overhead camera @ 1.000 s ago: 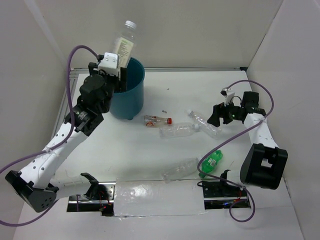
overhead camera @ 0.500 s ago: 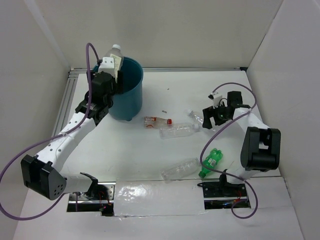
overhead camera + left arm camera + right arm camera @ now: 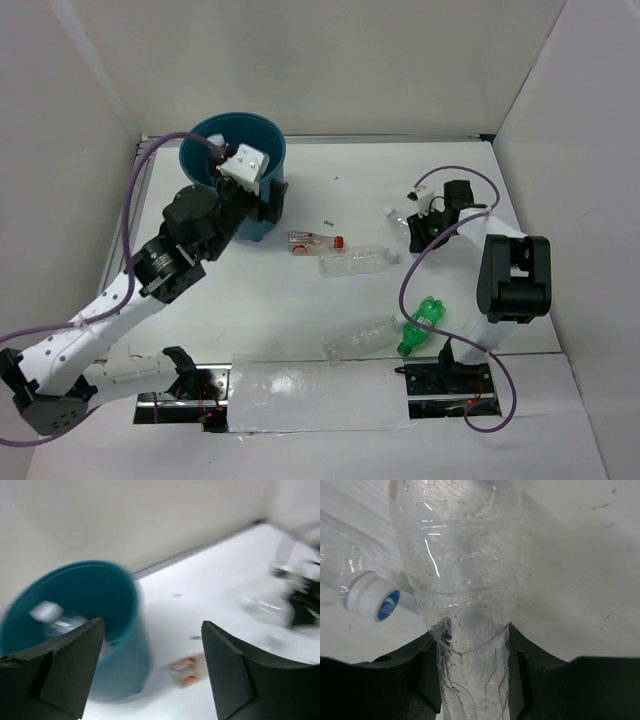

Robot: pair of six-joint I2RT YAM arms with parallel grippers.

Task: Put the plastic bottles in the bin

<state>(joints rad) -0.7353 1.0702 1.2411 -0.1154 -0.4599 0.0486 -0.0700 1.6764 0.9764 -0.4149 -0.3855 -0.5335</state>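
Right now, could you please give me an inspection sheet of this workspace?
Surface: white table, few dark specks.
Job's things: bin upright, capped bottle inside; red-capped bottle, middle clear bottle, near clear bottle, green bottle lying on table.
Clutter: nothing seen.
Grippers: left gripper open, empty, near bin; right gripper, fingers shut on held bottle.
Cables: purple cables loop beside both arms.
Surroundings: white walls.

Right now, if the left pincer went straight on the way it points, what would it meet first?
Likely the bare table beside the bin, short of the red-capped bottle. The open left pincer holds nothing. The wrist view is blurred, so the bin might come first.
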